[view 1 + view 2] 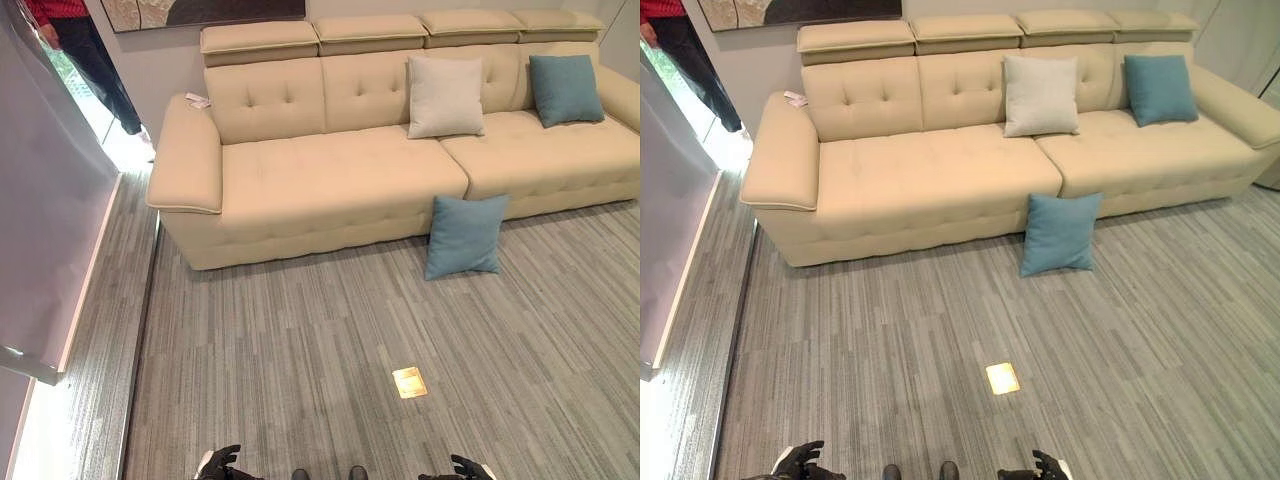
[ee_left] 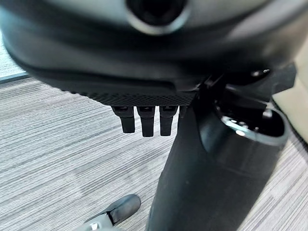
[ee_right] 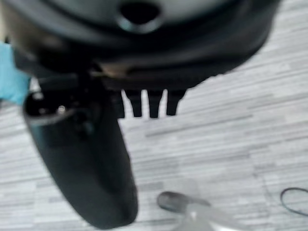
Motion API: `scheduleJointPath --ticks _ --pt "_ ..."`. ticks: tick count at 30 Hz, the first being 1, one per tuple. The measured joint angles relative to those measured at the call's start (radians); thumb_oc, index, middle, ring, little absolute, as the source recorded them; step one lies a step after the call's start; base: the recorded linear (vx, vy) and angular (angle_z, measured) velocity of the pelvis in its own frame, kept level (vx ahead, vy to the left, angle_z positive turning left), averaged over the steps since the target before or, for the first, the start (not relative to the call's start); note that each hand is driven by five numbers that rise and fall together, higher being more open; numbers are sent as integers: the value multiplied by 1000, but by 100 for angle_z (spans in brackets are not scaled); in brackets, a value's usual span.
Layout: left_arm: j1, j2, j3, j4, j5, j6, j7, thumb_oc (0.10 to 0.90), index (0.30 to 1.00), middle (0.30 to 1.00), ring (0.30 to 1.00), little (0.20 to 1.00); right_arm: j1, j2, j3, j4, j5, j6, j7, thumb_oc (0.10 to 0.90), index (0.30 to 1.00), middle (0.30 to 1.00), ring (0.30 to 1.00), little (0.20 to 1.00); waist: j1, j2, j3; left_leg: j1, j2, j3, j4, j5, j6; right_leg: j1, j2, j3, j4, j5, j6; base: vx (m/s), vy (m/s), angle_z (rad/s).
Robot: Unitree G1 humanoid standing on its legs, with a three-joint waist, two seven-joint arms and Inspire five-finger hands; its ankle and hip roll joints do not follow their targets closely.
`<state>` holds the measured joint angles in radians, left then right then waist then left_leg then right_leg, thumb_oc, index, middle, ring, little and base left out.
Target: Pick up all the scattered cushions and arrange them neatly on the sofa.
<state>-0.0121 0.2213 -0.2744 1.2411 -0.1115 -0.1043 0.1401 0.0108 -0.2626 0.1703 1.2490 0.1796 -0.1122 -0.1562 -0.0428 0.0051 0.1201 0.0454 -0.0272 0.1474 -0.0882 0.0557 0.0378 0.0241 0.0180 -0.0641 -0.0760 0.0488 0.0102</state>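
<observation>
A long cream sofa (image 1: 340, 180) stands against the wall across a grey striped carpet floor (image 1: 300, 360). Two cushions are on its seat, each upright and leaning on the backrest: a pale grey cushion (image 1: 445, 96) near the middle, and a blue cushion on the sofa (image 1: 566, 89) further toward the right arm, well apart from the grey one. A second blue cushion, the floor cushion (image 1: 465, 235), stands tilted on the carpet with its upper edge resting against the sofa's front, just below the seam between the two seat pads. A small white object (image 1: 197, 100) lies on top of the sofa's left armrest; what it is cannot be told. A small bright square plate (image 1: 410, 382) is set in the carpet, between the robot and the sofa. A person (image 1: 85, 45) in dark trousers and a red top stands beyond the left end of the sofa, by a lit doorway. A framed picture (image 1: 200, 12) hangs on the wall above the sofa's left part. The left hand (image 1: 218, 464) and the right hand (image 1: 468, 468) hang low at the near edge, far from every cushion; in the wrist views each hand's fingers (image 2: 144, 122) hang loose and relaxed over the carpet, holding nothing.
</observation>
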Motion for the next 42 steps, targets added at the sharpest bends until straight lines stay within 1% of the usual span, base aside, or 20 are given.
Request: scheduleJointPath --ticks 4,5,9,12,13,14,15,18,19,21,22,25,26,28,29,31,34,36,39,42 --pt "-17 11 0 5 18 1 1 800 900 900 900 900 -8 3 0 -1 0 2 0 800 900 900 900 900 -10 -18 14 -7 8 34 0 0 1 -35 5 27 31 -5 13 -27 17 -28" --pt "-26 12 0 6 18 1 1 800 900 900 900 900 -17 8 0 0 0 6 0 800 900 900 900 900 -12 -24 23 -6 21 63 0 0 1 -51 4 16 48 -29 34 -11 4 -51" --pt "-39 19 0 5 18 1 0 800 900 900 900 900 -42 21 15 -8 -1 7 0 800 900 900 900 900 -1 -31 45 -5 45 157 0 -4 6 -111 -45 -155 118 -43 49 -18 -24 -76" --pt "-59 26 -28 -8 18 0 1 800 900 900 900 900 -59 21 18 -8 -6 15 -1 800 900 900 900 900 9 -23 67 1 77 210 -1 -11 3 -131 -102 -382 161 -54 74 -43 -69 -56" --pt "-59 30 -28 -8 18 0 0 800 900 900 900 900 -59 18 19 -9 -9 15 -3 800 900 900 900 900 6 -25 67 3 80 213 -1 -16 -3 -131 -109 -406 163 -46 78 49 -96 -44" --pt "-59 31 -29 -8 19 0 0 800 900 900 900 900 -53 13 19 -9 -15 15 -3 800 900 900 900 900 0 -27 70 6 81 213 -1 -14 -13 -129 -106 -409 158 -28 51 91 -142 -21" --pt "-62 28 -30 -15 34 0 -1 800 900 900 900 900 -44 -2 19 -9 -19 15 -3 800 900 900 900 900 -9 -18 74 8 91 198 0 -14 -14 -126 -87 -398 159 -36 32 74 -102 -20" --pt "-66 27 -30 -12 39 0 -1 800 900 900 900 900 -40 -7 18 -9 -20 15 -4 800 900 900 900 900 -3 -15 74 8 110 193 14 -16 -22 -119 -55 -364 137 -36 20 98 -145 -23" --pt "-68 18 -30 -6 39 0 -3 800 900 900 900 900 -36 -11 18 -9 -19 15 -4 800 900 900 900 900 -9 -8 73 -3 128 183 35 -21 -57 -111 -38 -362 125 -44 -2 69 -125 -11" --pt "-70 11 -30 -5 39 0 -5 800 900 900 900 900 -29 -11 19 -10 -19 15 -4 800 900 900 900 900 -9 -6 72 -5 135 174 54 -27 -73 -102 -30 -362 119 -48 -8 91 -232 0" --pt "-78 5 -31 1 39 -2 -11 800 900 900 900 900 -29 -10 18 -10 -17 13 -3 800 900 900 900 900 -24 -4 72 -37 162 162 131 -42 -122 -105 -14 -335 119 -69 -32 49 -171 14" --pt "-88 3 -28 0 36 -2 -21 800 900 900 900 900 -30 -8 19 -8 -15 10 -3 800 900 900 900 900 -21 -27 83 -98 165 125 297 -46 -129 -65 -17 -305 72 -48 -81 78 -139 -6" --pt "-91 6 -20 -2 32 -3 -18 800 900 900 900 900 -36 -5 26 -6 -13 10 -4 800 900 900 900 900 -18 -32 90 -149 168 85 420 -56 -144 -37 -10 -273 49 -42 -90 98 -50 -22" --pt "-100 6 -21 -13 29 -11 -14 800 900 900 900 900 -50 -12 40 -4 -9 7 -5 800 900 900 900 900 1 -35 96 -189 142 -14 473 -73 -155 -30 -6 -240 35 -44 -101 163 -30 -42" --pt "-109 0 -23 -20 25 -15 -14 800 900 900 900 900 -59 -16 41 1 -4 7 -6 800 900 900 900 900 6 -33 102 -208 115 -68 432 -75 -152 -20 -5 -228 15 -37 -90 203 10 -48" --pt "-108 -5 -30 -22 24 -18 -15 800 900 900 900 900 -66 -20 61 0 -3 4 -5 800 900 900 900 900 1 -31 104 -214 109 -74 312 -64 -154 2 7 -231 -16 -13 -84 150 19 -32" --pt "-114 -5 -29 -25 23 -22 -17 800 900 900 900 900 -78 -30 81 3 -3 0 -9 800 900 900 900 900 7 -30 115 -246 81 -83 182 -14 -160 16 35 -195 -17 -32 -81 235 35 -23" --pt "-120 -5 -26 -24 12 -22 -16 800 900 900 900 900 -89 -34 84 13 -3 2 -13 800 900 900 900 900 30 -32 118 -240 57 -152 69 5 -166 11 45 -151 -16 -34 -85 200 67 -65" --pt "-122 1 5 -16 -5 -22 -15 800 900 900 900 900 -119 -38 83 21 -4 -4 -22 800 900 900 900 900 31 -29 139 -241 44 -153 55 59 -116 72 79 -82 -16 -53 -80 287 145 -80" --pt "-127 -2 1 -2 -3 -20 -18 800 900 900 900 900 -117 -40 84 31 -5 -5 -24 800 900 900 900 900 28 -28 124 -241 49 -150 98 65 -108 96 76 -41 -15 -72 -86 207 114 -49"
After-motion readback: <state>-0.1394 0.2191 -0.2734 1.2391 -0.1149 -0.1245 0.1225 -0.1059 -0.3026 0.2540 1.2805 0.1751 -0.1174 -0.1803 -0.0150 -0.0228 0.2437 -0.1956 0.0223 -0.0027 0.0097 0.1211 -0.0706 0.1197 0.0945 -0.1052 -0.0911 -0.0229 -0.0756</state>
